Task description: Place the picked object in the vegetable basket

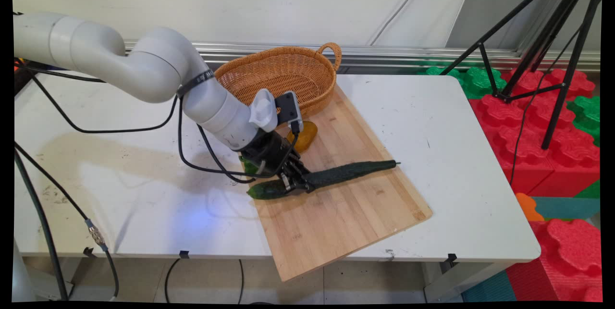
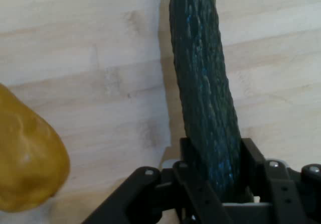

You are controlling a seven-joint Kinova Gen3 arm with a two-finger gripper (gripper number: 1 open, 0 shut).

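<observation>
White table (image 1: 432, 121) carries a wooden cutting board (image 1: 346, 217), where the hand (image 1: 299, 181) is clamped across a long dark cucumber (image 1: 350, 172) near its thicker end. It looks stiff, bumpy-skinned, likely tip-heavy. A yellow vegetable (image 1: 305, 136) and wicker basket (image 1: 283, 76) sit beside.

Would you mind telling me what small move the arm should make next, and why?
Probably a short, straight lift. The end effector already looks closed around the cucumber, which lies flat on the board. It grips near one end, so the long free end may sag; the yellow fruit lies close beside it.
</observation>
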